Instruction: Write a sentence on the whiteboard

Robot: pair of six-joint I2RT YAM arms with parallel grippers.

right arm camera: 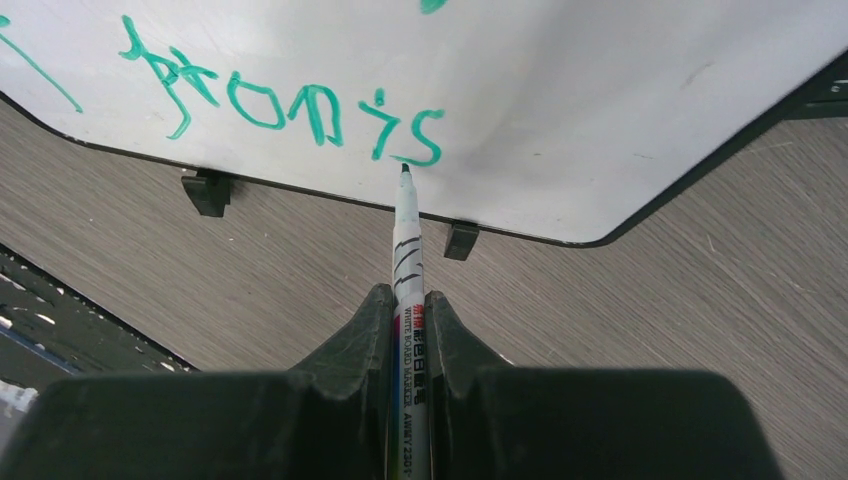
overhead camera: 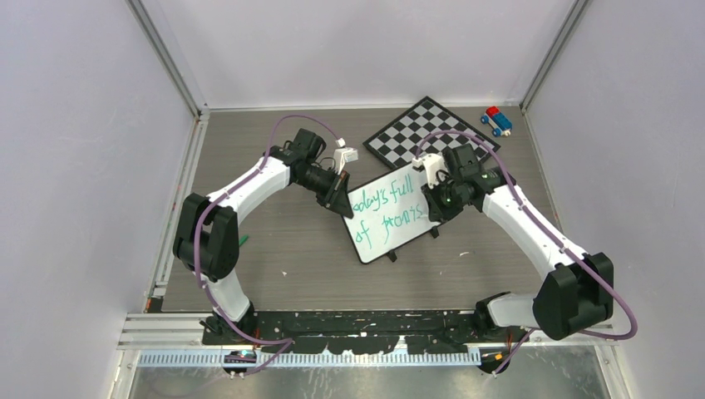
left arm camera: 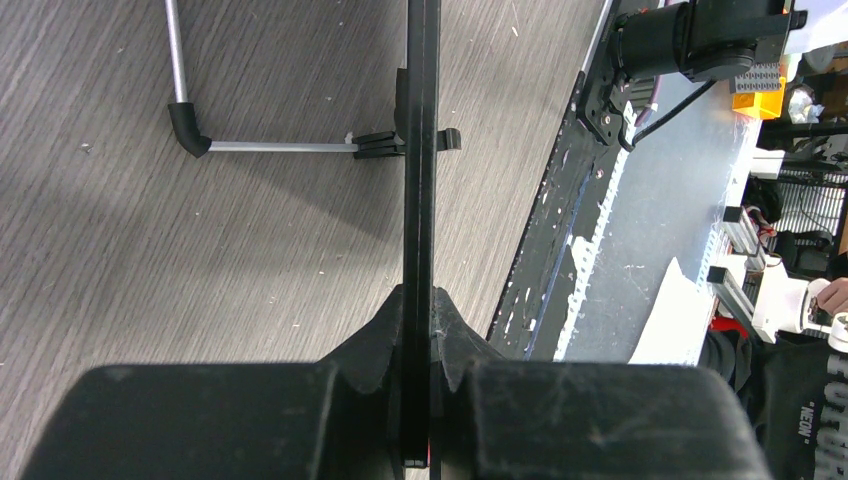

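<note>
The whiteboard (overhead camera: 397, 237) lies tilted in the middle of the table. On it the sentence (overhead camera: 384, 209) runs in green, two lines reading "today's full" and "of promis". My left gripper (overhead camera: 342, 198) is shut on the board's left edge. In the left wrist view that edge (left arm camera: 420, 150) runs thin and dark between the closed left gripper (left arm camera: 420, 300). My right gripper (right arm camera: 407, 295) is shut on a white marker (right arm camera: 407, 240). The marker's tip points at the whiteboard (right arm camera: 600, 110) just below the last "s" of the sentence (right arm camera: 300, 100). I cannot tell whether the tip touches.
A black-and-white chessboard (overhead camera: 428, 133) lies behind the whiteboard. A red-and-blue toy (overhead camera: 497, 120) sits in the far right corner. A small white mount sits on the left wrist. The board's metal stand leg (left arm camera: 270, 146) rests on the table. The black base rail (overhead camera: 366, 322) runs along the near edge.
</note>
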